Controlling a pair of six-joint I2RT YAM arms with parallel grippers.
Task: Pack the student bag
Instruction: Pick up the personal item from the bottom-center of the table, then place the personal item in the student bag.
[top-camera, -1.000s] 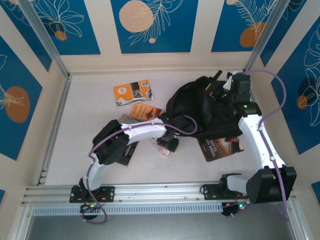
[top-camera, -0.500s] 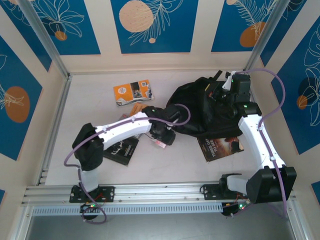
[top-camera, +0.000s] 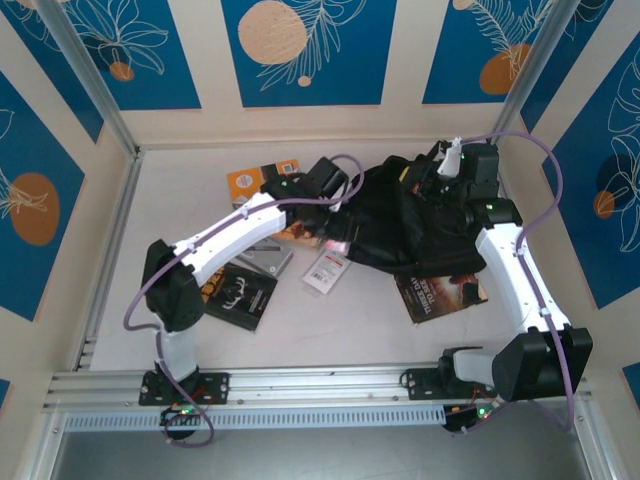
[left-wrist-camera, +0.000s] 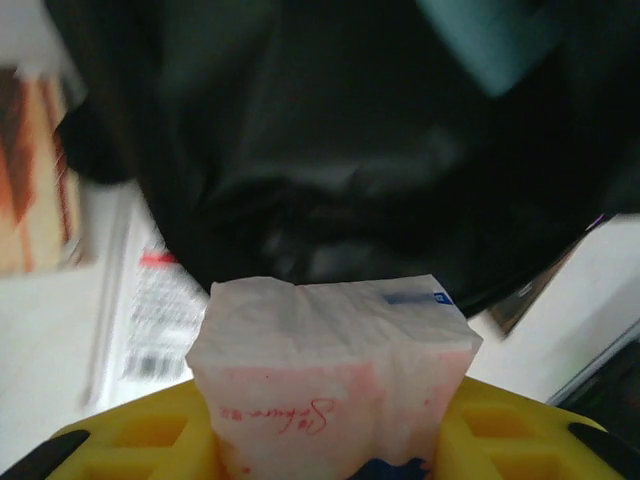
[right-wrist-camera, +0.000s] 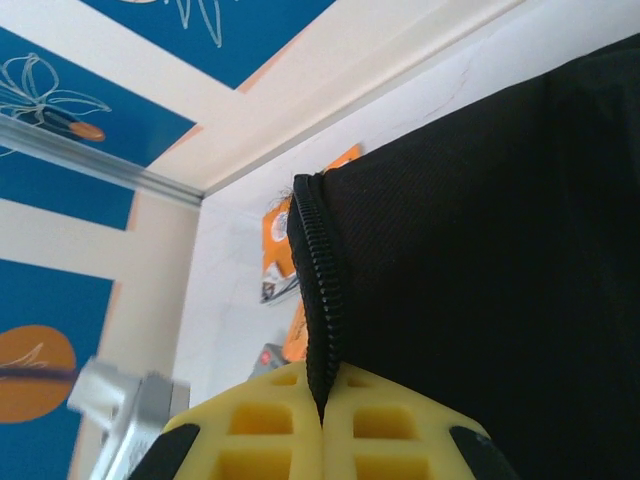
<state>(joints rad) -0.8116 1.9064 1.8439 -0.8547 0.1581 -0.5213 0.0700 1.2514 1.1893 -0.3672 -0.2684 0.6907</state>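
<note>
Left wrist view: the left gripper (left-wrist-camera: 330, 445) has its yellow fingers (left-wrist-camera: 150, 440) partly closed around a soft white-and-pink tissue pack (left-wrist-camera: 330, 370) with red script on its face, and the pack stands up between them. Directly ahead of the pack hangs the dark, creased fabric of the student bag (left-wrist-camera: 350, 150). From here I cannot tell whether an opening faces the pack. Below and to the left, a white labelled packet (left-wrist-camera: 160, 310) lies on the table.

From the top external view, the left gripper (top-camera: 333, 236) sits at the bag's left edge with the tissue pack (top-camera: 336, 244) just at the fabric, and the white packet (top-camera: 325, 268) lies on the table (top-camera: 180, 220) just beside it.

The right gripper (right-wrist-camera: 322, 420) has its fingers pressed together on the bag's zipper edge (right-wrist-camera: 318, 290), holding that edge raised. It pinches the far right part of the student bag (top-camera: 400, 225) from above (top-camera: 435, 182).

The bag lies crumpled on the right-centre of the table. Its inside is not visible, so what it holds cannot be told.

Around it lie an orange book (top-camera: 255, 182) at the far left, a black-covered book (top-camera: 235, 295) nearer the left arm, and a dark book (top-camera: 440, 292) touching the bag's near edge.
</note>
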